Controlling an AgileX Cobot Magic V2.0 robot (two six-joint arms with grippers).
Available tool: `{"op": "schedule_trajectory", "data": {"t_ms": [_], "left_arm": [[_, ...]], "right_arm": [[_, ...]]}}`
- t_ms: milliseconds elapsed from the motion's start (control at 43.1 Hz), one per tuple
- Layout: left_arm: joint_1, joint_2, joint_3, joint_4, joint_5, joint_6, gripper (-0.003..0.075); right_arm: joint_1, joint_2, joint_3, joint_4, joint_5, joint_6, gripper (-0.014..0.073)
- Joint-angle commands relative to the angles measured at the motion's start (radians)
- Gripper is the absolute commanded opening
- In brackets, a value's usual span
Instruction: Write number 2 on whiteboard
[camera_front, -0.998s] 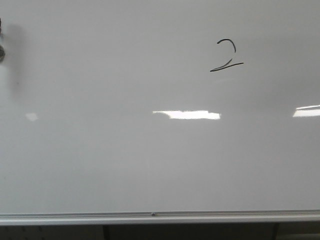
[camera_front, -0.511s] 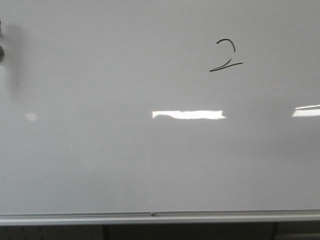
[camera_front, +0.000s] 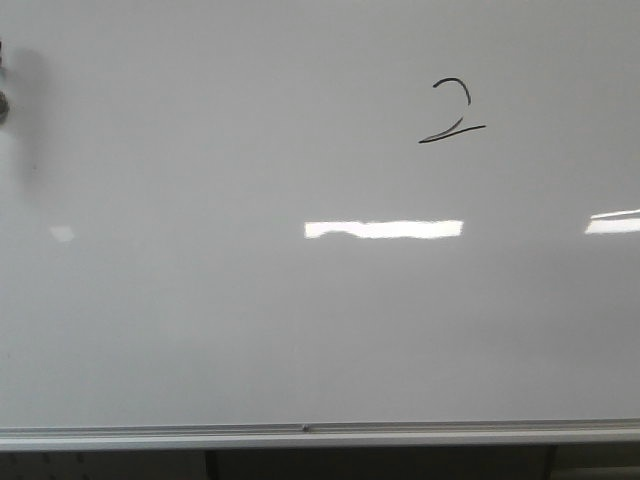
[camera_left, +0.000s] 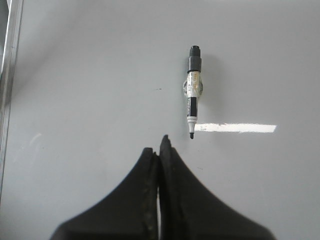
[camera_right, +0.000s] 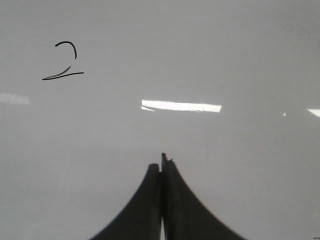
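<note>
The whiteboard (camera_front: 200, 330) fills the front view, with a silver rail (camera_front: 320, 436) along its lower edge. A small black number 2 (camera_front: 452, 112) is drawn at its upper right; it also shows in the right wrist view (camera_right: 64, 62). A black-and-white marker (camera_left: 193, 90) sits on the board in a clear clip, tip uncapped, just ahead of my left gripper (camera_left: 160, 150), which is shut and empty. My right gripper (camera_right: 161, 165) is shut and empty, facing the board (camera_right: 225, 60) to the right of the digit. Neither gripper shows in the front view.
A dark object (camera_front: 3, 100) with its shadow sits at the board's far left edge. The board's metal frame edge (camera_left: 10, 75) shows in the left wrist view. Bright light reflections (camera_front: 383, 229) lie across the board's middle.
The bright reflection in the middle of the board has grown longer to the right. The number 2 and the rest of the board are unchanged.
</note>
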Motion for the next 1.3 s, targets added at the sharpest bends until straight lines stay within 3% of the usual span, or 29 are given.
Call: {"op": "schedule_trajectory", "data": {"t_ms": [0,511,789,1277], "left_arm": [[0.001,-0.026,0.034,0.0,-0.083,-0.001,-0.002],[0.001,-0.026,0.034,0.0,-0.083,-0.001,-0.002],[0.001,-0.026,0.034,0.0,-0.083,-0.001,-0.002],[0.001,-0.026,0.034,0.0,-0.083,-0.001,-0.002]], "right_arm": [[-0.007,-0.017,-0.003,-0.006,-0.089,-0.007,-0.0067],[-0.007,-0.017,-0.003,-0.048,-0.11,0.043,-0.0067],[-0.007,-0.017,-0.003,-0.049,-0.21,0.065,-0.0067],[-0.007,-0.017,-0.003,-0.056,-0.183,0.065,-0.0067]]}}
